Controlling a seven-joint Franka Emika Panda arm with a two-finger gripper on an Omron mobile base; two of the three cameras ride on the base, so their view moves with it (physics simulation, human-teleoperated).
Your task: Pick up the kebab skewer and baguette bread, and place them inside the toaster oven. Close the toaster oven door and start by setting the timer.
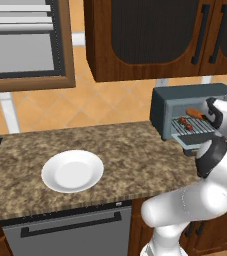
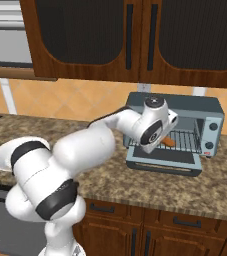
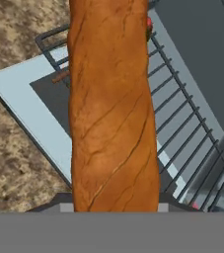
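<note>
Your fingers are clamped on the baguette [image 3: 113,108], which runs lengthwise straight out from them, over the rack [image 3: 182,118] of the open oven [image 1: 180,107]. The skewer [image 1: 186,124] already lies on that rack, just beside it. Lower and let go there.

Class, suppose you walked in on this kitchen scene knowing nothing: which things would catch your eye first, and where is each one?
The long orange-brown baguette bread stands out first, held in the shut gripper over the wire rack of the toaster oven, whose door lies folded down on the granite counter. On that rack the kebab skewer already lies. Left of the oven sits a bare white plate.
</note>
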